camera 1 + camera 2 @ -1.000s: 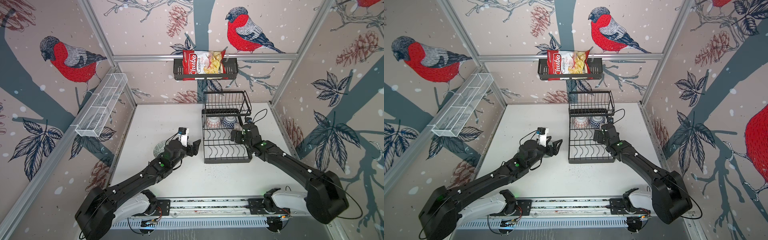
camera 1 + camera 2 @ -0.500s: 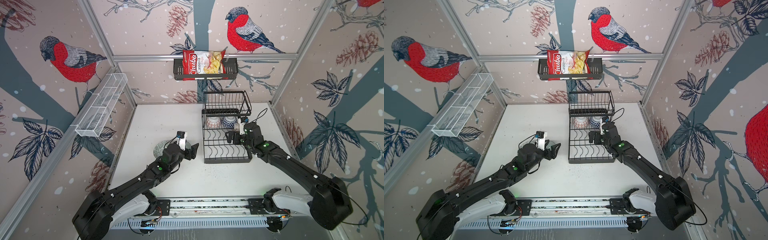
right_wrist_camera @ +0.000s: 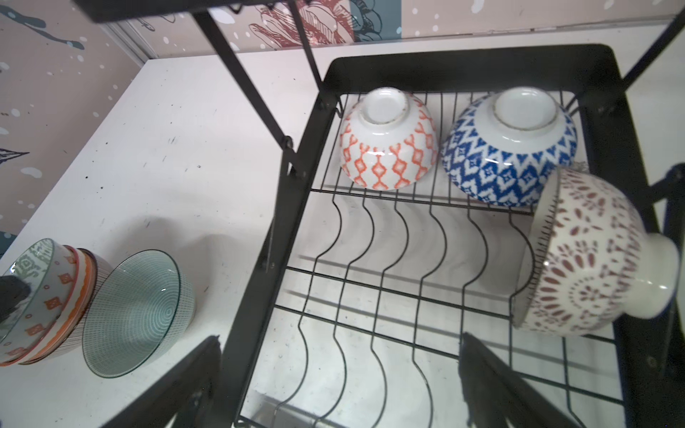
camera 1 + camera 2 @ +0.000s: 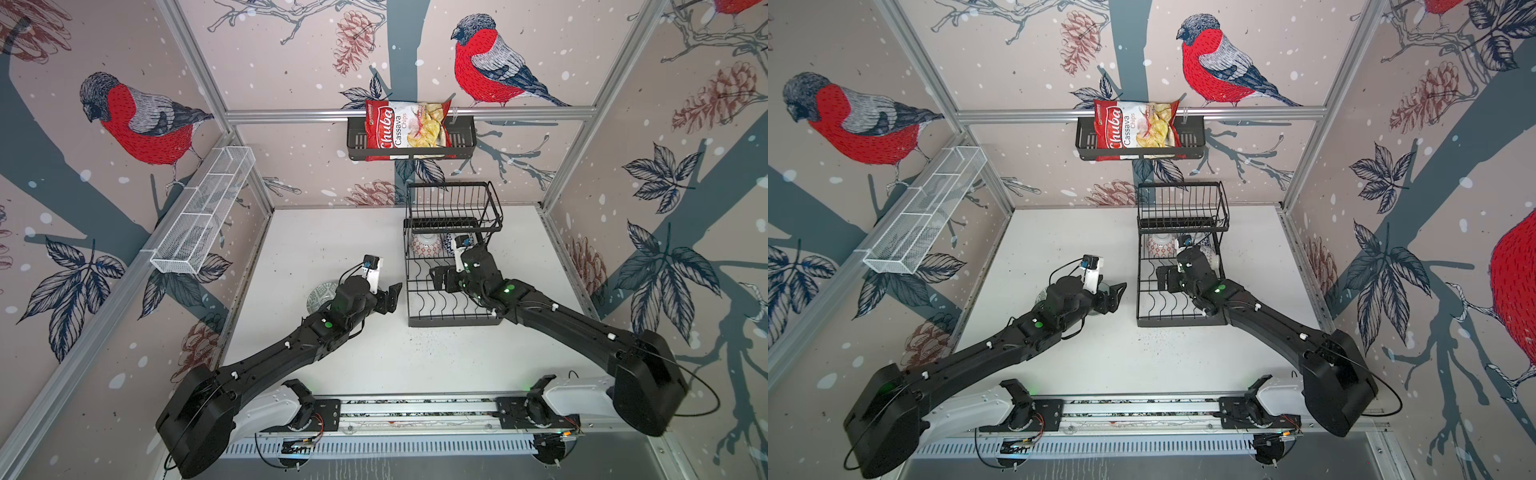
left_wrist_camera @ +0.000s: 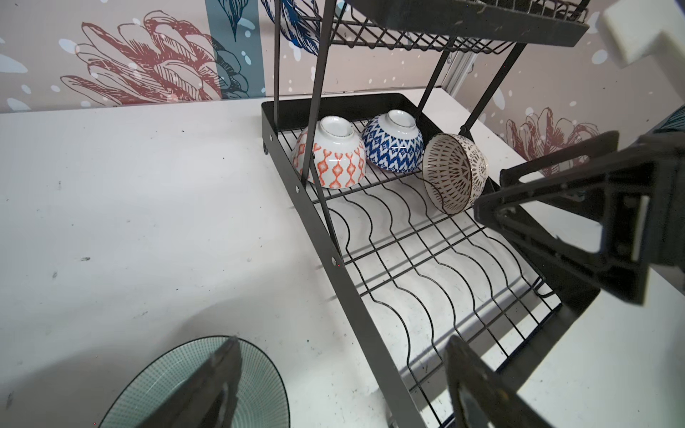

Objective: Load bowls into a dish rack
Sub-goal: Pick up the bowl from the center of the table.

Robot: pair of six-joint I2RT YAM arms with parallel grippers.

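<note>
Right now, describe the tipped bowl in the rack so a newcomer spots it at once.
Start at the black wire dish rack on the white table. Three bowls sit on its lower tier. Yours is the brown-petalled bowl: it stands on edge, while the orange bowl and blue bowl sit upside down.

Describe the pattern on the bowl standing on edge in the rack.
Tilted bowl: reddish-brown petal motifs on white; clearest in right wrist view.

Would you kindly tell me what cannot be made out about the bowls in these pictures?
- Stacked bowls: right wrist view, cut off by the edge; count unclear.
- Teal bowl: left wrist view, partly behind a finger of the left gripper.
- Brown-patterned bowl: in both top views, largely hidden by the right arm.
</note>
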